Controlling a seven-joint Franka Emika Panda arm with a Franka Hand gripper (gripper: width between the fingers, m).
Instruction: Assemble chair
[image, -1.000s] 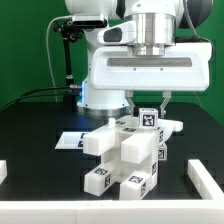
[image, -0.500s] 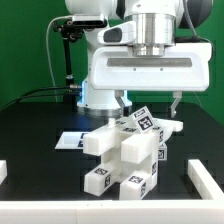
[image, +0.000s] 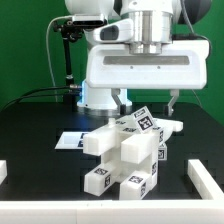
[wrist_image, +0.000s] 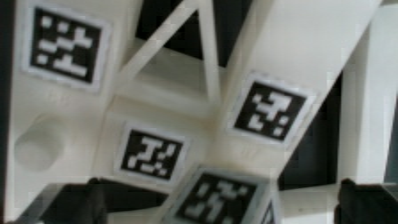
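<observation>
The chair (image: 128, 155) stands as a cluster of white blocky parts with black-and-white tags in the middle of the black table. Its topmost tagged part (image: 148, 122) lies tilted on top. My gripper (image: 148, 100) hangs just above that part, open, its two dark fingers (image: 122, 101) spread wide to either side and touching nothing. In the wrist view the white parts and several tags (wrist_image: 270, 108) fill the picture, with the dark fingertips (wrist_image: 80, 200) at the edge on both sides of a tagged part (wrist_image: 222, 198).
The marker board (image: 72, 139) lies flat on the table behind the chair at the exterior view's left. Low white blocks sit at the table's edges, one left (image: 3, 172) and one right (image: 206, 178). The robot's base (image: 95, 95) stands behind.
The gripper has opened and let go of the top tagged part. The part has tipped over from upright onto the cluster.
</observation>
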